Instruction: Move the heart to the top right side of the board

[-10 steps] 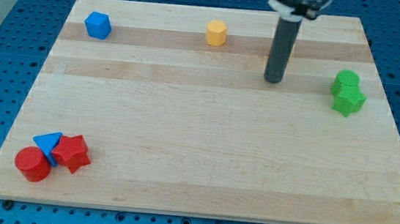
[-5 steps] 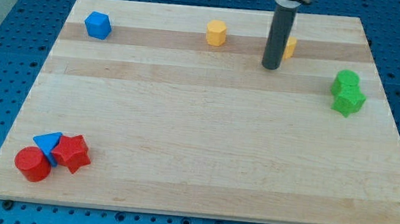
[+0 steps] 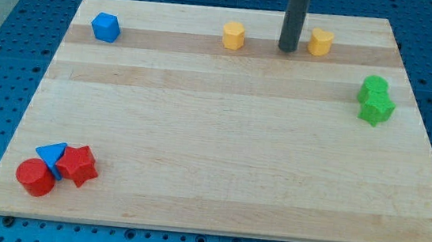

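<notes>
The yellow heart block (image 3: 320, 42) lies near the view's top, right of centre, on the wooden board (image 3: 222, 137). My tip (image 3: 288, 49) rests on the board just left of the heart, a small gap apart. A yellow hexagon block (image 3: 234, 36) sits further left of my tip, at about the same height in the view.
A blue block (image 3: 106, 27) is at the top left. Two green blocks, a cylinder (image 3: 374, 87) and a star (image 3: 376, 109), touch at the right edge. A red cylinder (image 3: 35, 177), blue triangle (image 3: 52, 154) and red star (image 3: 78, 164) cluster at the bottom left.
My tip has moved toward the view's top and slightly left. The yellow heart, earlier hidden behind the rod, now shows fully to its right.
</notes>
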Robot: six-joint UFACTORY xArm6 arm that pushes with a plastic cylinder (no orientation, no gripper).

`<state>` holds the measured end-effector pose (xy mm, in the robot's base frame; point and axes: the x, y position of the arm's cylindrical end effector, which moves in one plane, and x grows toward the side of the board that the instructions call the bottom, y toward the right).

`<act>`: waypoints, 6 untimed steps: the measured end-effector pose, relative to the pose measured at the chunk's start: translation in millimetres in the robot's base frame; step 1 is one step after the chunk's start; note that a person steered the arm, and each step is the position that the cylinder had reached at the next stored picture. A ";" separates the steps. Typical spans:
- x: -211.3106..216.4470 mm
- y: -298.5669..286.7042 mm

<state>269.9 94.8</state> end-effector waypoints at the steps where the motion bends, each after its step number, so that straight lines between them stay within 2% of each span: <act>1: -16.5 6.2; 6: 3.9 70.3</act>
